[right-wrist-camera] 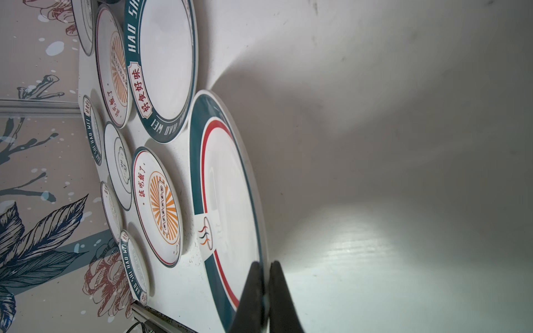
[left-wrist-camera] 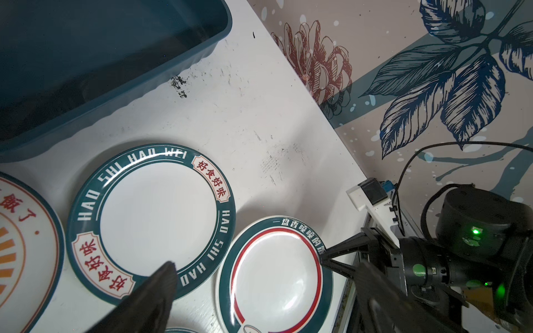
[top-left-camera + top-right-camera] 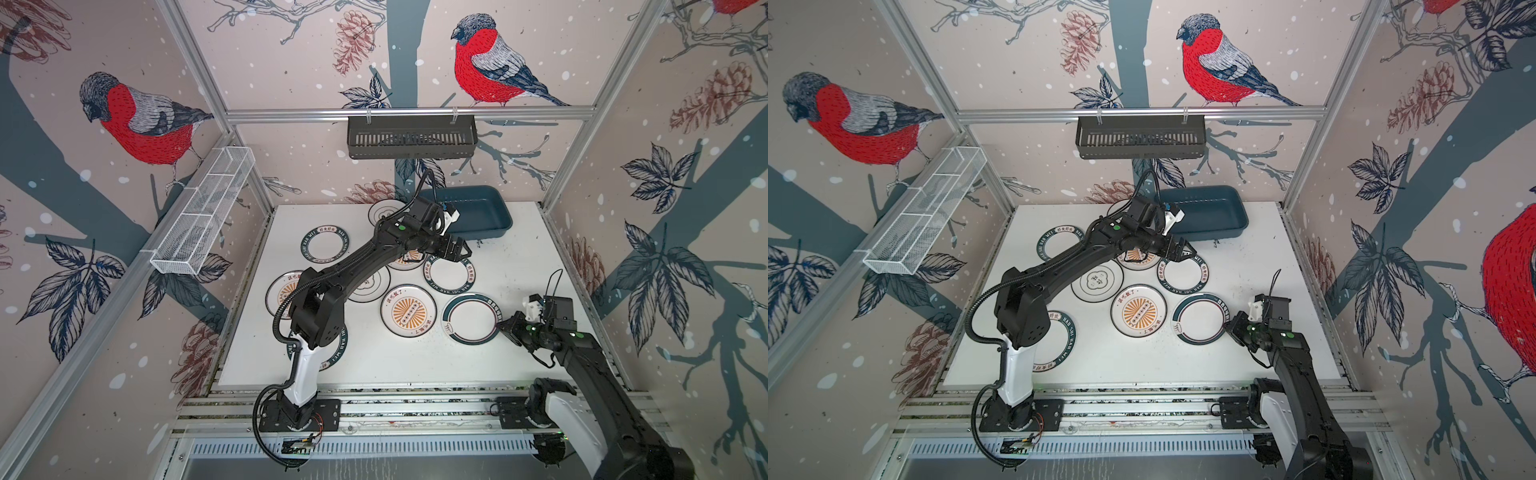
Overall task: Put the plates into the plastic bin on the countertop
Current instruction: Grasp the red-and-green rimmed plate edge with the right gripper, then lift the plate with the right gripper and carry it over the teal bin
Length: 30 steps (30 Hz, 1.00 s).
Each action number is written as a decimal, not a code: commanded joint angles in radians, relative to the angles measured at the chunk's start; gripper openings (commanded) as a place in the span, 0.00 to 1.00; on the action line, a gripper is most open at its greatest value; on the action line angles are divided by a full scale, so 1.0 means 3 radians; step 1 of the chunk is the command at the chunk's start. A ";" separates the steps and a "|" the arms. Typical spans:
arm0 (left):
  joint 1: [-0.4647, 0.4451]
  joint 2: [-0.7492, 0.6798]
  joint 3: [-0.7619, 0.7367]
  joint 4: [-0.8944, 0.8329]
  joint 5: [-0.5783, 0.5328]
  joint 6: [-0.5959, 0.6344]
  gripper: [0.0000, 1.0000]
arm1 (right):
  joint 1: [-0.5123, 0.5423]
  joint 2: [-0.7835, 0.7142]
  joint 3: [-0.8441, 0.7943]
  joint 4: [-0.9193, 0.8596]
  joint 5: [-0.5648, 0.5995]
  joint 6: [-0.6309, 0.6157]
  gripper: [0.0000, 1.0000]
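Observation:
Several round white plates lie spread over the white countertop (image 3: 532, 282). My right gripper (image 3: 503, 326) (image 1: 264, 263) is shut on the near-right edge of a teal-rimmed plate with a red ring (image 3: 469, 318) (image 3: 1200, 319) (image 1: 227, 187). The rim sits pinched between the two fingers. My left gripper (image 3: 455, 249) (image 2: 266, 268) hangs open and holds nothing, above the lettered teal-rim plate (image 3: 449, 272) (image 2: 153, 222), just in front of the dark teal plastic bin (image 3: 482, 232) (image 3: 1217, 232) (image 2: 144, 86). The bin's inside shows no plates. An orange sunburst plate (image 3: 408, 310) (image 1: 158, 207) lies left of the gripped one.
A black slotted basket (image 3: 411, 137) hangs on the back rail. A white wire mesh basket (image 3: 203, 212) is fixed along the left wall. The left arm's links cover parts of other plates (image 3: 1097, 281). Dark specks (image 2: 178, 85) lie by the bin's front wall.

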 commanded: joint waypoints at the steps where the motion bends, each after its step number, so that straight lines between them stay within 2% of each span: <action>1: 0.0037 -0.0093 -0.0038 0.0259 0.0125 -0.0106 0.96 | 0.0003 -0.0050 0.0185 -0.0107 0.0023 0.0082 0.02; 6: 0.0158 -0.0236 -0.0153 0.0464 0.0246 -0.0279 0.96 | 0.0001 -0.0126 0.0629 -0.0177 0.0069 0.0112 0.02; 13: 0.0434 -0.0628 -0.0643 0.1040 0.0526 -0.0561 0.96 | 0.0002 0.0034 0.1315 -0.0063 0.0249 0.0270 0.02; 18: 0.0559 -0.0798 -0.0746 0.0949 0.0490 -0.0395 0.96 | 0.0036 0.0278 0.1499 0.0470 0.0430 0.0640 0.02; 22: 0.0612 -0.0968 -0.0824 0.0832 0.0322 -0.0168 0.96 | 0.0143 0.0565 0.1548 0.0998 0.0573 0.0893 0.02; 26: 0.0619 -0.1090 -0.0900 0.0817 0.0185 0.0050 0.96 | 0.0332 0.0951 0.1643 0.1404 0.0898 0.1001 0.02; 30: 0.0631 -0.1138 -0.0908 0.0787 0.0020 0.0125 0.96 | 0.0492 0.1549 0.1941 0.1632 0.1035 0.1087 0.02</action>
